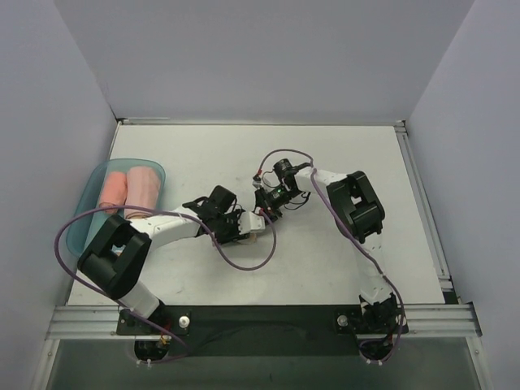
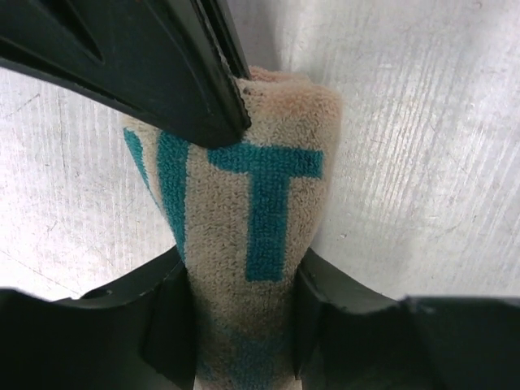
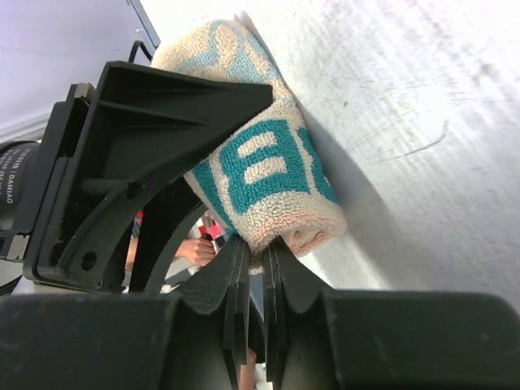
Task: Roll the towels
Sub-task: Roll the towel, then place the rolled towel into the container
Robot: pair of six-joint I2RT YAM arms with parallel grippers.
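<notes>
Where the two arms meet near the middle of the table (image 1: 341, 154), the whitish towel (image 2: 268, 244) with teal lettering lies rolled on its side. The left hand (image 2: 244, 325) straddles the roll, one finger pressed against each side, holding it. The right hand (image 3: 253, 268) is almost closed, pinching the roll's end edge. Well apart, at the table's left side, a teal tray (image 1: 80, 223) holds a pink roll (image 1: 112, 191) and a paler roll (image 1: 145, 188) side by side.
</notes>
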